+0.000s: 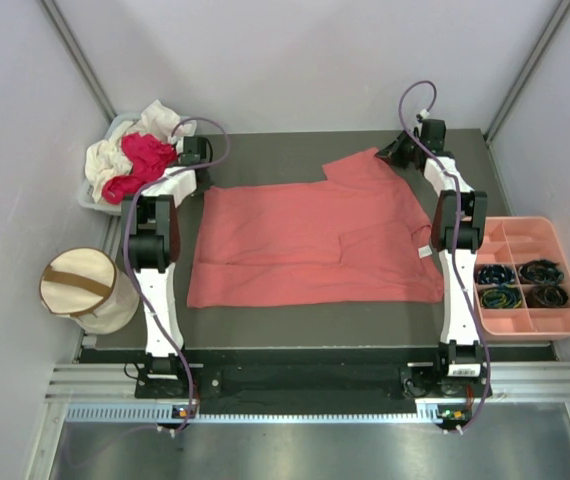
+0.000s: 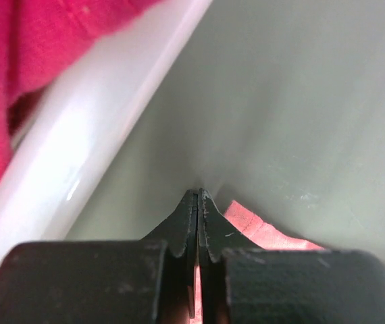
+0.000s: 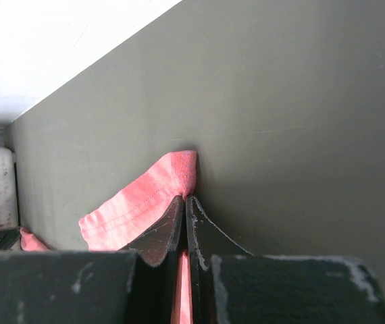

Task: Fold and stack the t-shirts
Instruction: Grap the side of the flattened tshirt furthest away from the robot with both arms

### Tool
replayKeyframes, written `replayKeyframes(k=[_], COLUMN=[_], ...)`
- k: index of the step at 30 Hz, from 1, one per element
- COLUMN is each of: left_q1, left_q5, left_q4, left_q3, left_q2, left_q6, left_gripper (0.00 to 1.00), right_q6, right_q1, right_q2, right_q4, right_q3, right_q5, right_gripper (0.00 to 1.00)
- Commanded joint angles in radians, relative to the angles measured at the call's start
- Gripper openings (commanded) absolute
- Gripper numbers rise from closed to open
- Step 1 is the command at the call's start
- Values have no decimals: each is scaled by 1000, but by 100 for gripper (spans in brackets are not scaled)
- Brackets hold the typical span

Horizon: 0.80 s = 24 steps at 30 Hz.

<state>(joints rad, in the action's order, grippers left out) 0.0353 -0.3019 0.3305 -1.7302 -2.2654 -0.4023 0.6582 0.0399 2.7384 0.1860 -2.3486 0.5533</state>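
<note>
Lying spread flat on the dark table (image 1: 265,320), the salmon-pink shirt (image 1: 315,240) had one sleeve pointing toward the back. A magenta-red shirt (image 1: 145,158) and a cream-white shirt (image 1: 105,160) sat heaped far left. Both arms stretched to the pink shirt's far corners. At the left wrist, the left gripper (image 2: 198,197) was clamped together with pink cloth beside its fingers. At the right wrist, the right gripper (image 3: 186,199) pinched the sleeve hem.

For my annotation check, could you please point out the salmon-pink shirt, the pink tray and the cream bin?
salmon-pink shirt (image 1: 305,245): top external view, middle of cloth.
pink tray (image 1: 537,243): top external view, bare far compartment.
cream bin (image 1: 75,265): top external view, top beside strap.
</note>
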Motion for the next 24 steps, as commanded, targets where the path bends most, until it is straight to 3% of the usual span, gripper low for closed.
replayKeyframes(k=[1, 11, 14, 15, 18, 20, 24], left_q1=[-83, -77, -75, -77, -74, -72, -60], left_q5=[-89, -101, -121, -129, -140, -140, -131], left_q4=[122, 70, 52, 39, 7, -7, -33], left_q3=[37, 80, 101, 109, 144, 158, 167], left_q2=[-46, 69, 124, 138, 201, 236, 250], left_q6=[-46, -35, -38, -38, -35, -27, -7], left_gripper=[0, 1, 18, 41, 72, 80, 82], right_q6=[-9, -3, -2, 0, 1, 1, 3], right_q1=[17, 20, 20, 21, 21, 21, 22], right_q2=[-22, -16, -16, -16, -14, -16, -13], right_q4=[7, 6, 6, 6, 4, 4, 1], right_q3=[20, 15, 14, 14, 14, 15, 14], right_q5=[-7, -1, 0, 0, 0, 2, 2], right_gripper=[0, 0, 0, 0, 0, 0, 0])
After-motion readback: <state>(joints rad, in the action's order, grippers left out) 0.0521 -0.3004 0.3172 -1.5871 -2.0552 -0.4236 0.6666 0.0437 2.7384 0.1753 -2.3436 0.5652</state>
